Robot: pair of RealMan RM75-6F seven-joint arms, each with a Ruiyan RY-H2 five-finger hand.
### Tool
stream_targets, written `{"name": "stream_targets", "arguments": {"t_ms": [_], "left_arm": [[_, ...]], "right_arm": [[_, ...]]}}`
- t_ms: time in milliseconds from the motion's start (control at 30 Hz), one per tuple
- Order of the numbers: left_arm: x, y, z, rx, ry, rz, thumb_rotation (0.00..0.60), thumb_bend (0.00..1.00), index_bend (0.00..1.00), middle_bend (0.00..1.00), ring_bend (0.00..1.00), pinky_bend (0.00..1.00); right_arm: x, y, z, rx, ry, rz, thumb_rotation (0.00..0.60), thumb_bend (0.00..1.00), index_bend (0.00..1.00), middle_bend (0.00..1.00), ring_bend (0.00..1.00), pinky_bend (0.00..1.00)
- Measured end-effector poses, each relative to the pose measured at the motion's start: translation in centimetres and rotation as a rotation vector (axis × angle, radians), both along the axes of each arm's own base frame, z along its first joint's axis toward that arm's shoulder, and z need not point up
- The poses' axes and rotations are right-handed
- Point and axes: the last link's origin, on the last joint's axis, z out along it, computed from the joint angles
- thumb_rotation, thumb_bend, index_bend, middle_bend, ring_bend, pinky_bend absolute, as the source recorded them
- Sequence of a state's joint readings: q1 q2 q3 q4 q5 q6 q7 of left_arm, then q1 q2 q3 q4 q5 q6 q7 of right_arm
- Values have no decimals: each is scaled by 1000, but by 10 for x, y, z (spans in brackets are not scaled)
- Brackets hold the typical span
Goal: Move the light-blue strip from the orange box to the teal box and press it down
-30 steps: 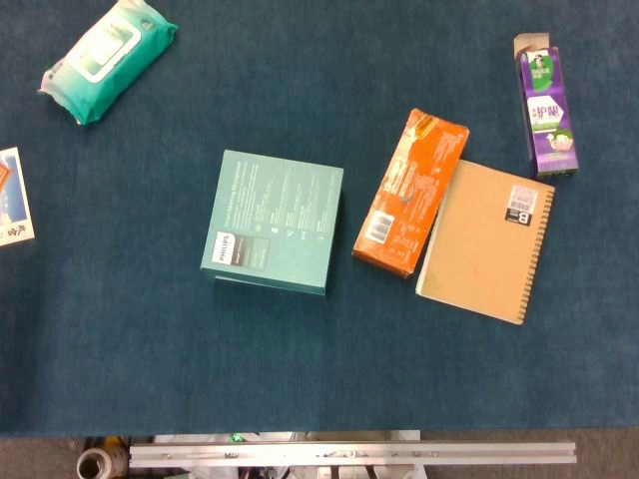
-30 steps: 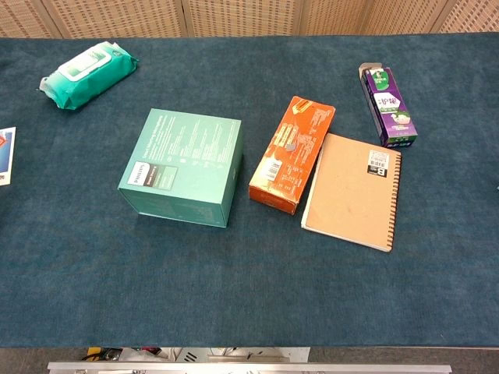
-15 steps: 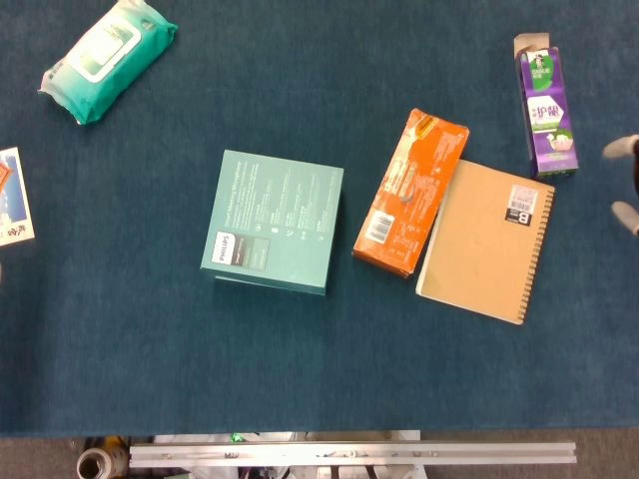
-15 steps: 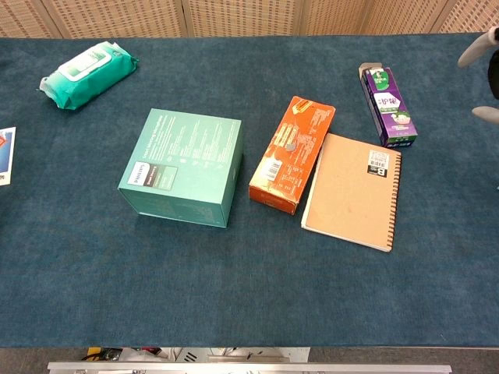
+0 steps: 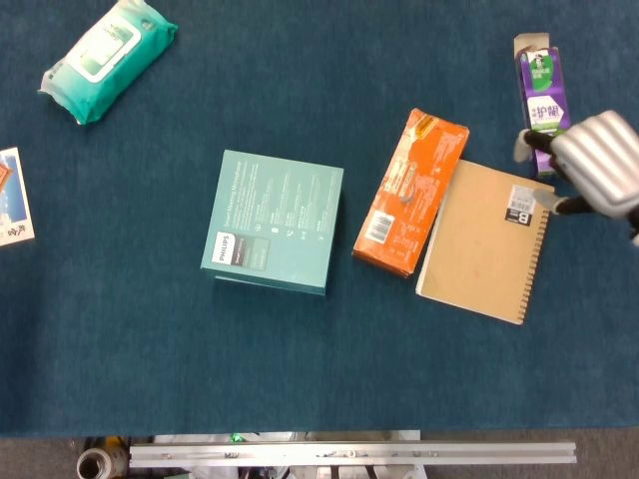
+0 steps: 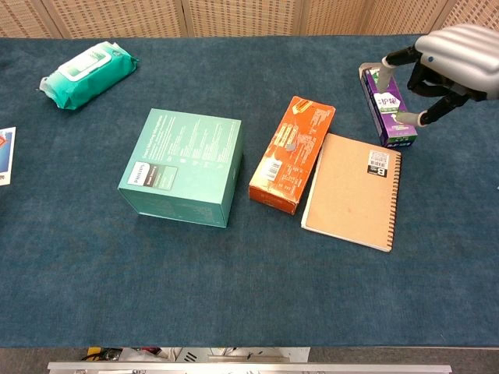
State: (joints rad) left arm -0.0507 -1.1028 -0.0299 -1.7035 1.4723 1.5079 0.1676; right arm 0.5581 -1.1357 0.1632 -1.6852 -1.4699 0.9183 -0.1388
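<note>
At three o'clock, your right hand (image 6: 448, 66) hovers empty, fingers spread; reach toward nine o'clock for the small strip (image 6: 290, 145) on the orange box (image 6: 291, 156).

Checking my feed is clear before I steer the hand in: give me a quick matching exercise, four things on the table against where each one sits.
Things:
1. teal box
2. orange box
3. wipes pack
4. purple carton

Places:
A. far left corner of the table
B. lying against the left edge of the spiral notebook
C. far right, just beneath the right hand
D. middle of the table, left of the orange box

Pairs: 1-D, 2-B, 3-A, 4-C
</note>
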Motion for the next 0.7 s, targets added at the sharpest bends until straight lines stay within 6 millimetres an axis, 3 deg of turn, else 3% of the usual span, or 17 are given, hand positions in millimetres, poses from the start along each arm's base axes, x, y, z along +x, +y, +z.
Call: {"name": "stream_targets", "arguments": {"t_ms": [233,400,700], "left_arm": [[-1,1,-1,-3,-1,10,600,359,70,238,234,192],[-3,-2,2,10,-7,18,600,359,70,238,235,192],[-11,-10,6,25,-13,45,600,359,70,238,236,192]], "right_arm": [[27,-19,-33,54,47,46,600,111,447,1000,1000,1000],[41,-33,-54,80,70,73,600,112,447,1000,1000,1000],[62,-57,-88,132,92,71,600,214,446,1000,1000,1000]]}}
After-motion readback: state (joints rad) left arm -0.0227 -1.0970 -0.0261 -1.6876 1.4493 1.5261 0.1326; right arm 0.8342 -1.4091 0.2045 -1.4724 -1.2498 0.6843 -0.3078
